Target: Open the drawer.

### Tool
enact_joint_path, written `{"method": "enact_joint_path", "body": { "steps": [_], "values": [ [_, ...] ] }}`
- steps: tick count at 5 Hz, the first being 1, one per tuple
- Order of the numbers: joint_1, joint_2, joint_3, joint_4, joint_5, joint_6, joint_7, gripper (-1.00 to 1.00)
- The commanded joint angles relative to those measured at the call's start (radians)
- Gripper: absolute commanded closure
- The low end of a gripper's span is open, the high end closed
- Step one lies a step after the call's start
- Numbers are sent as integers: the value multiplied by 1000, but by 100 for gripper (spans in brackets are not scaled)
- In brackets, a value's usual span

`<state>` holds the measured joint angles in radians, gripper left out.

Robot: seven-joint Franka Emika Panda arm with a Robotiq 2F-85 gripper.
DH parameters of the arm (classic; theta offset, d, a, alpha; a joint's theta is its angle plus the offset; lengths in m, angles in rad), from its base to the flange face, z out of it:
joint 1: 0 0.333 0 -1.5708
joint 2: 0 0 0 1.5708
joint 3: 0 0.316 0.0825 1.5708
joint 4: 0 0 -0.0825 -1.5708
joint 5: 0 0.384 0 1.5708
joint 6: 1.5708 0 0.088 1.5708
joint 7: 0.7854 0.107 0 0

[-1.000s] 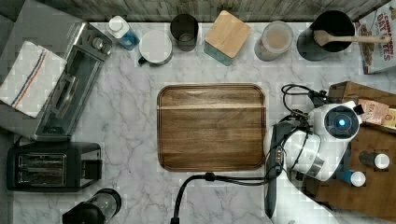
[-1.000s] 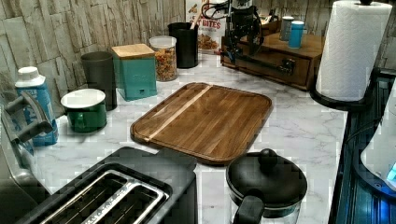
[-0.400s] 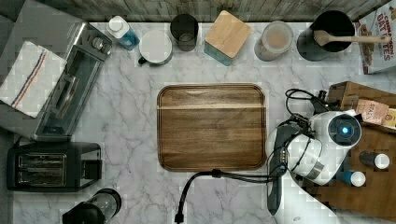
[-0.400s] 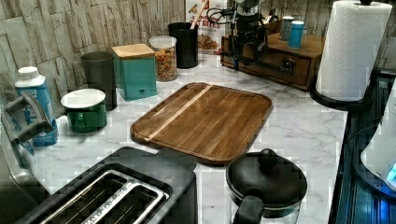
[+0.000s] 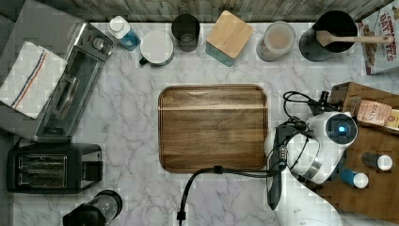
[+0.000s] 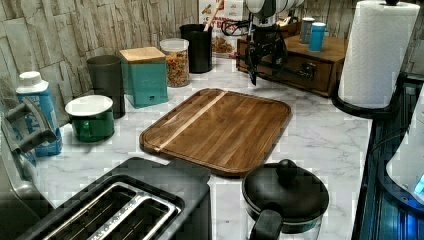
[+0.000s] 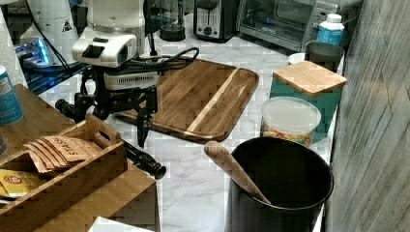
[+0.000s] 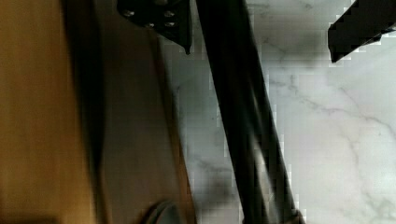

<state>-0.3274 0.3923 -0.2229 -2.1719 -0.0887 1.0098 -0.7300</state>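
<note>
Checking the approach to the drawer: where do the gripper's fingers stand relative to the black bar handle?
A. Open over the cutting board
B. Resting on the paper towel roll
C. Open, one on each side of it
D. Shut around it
C: the wrist view shows the handle passing between the open gripper's fingers.

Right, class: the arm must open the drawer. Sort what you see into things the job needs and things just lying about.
Needed for the job:
- drawer
- handle
- gripper, open, fingers either side of the handle

Just lying about:
- cutting board
- toaster
- paper towel roll
- teal canister
- green mug
</note>
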Motion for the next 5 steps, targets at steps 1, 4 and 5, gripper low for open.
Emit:
{"method": "enact_joint_path", "body": {
  "steps": [1,4,5],
  "values": [
    [81,-154,104,17,45,-106,-5,-100],
    [246,-238,219,-82,84,-5,168,-100],
    [279,-248,260,-90,167,-20,140,-100]
  ]
}}
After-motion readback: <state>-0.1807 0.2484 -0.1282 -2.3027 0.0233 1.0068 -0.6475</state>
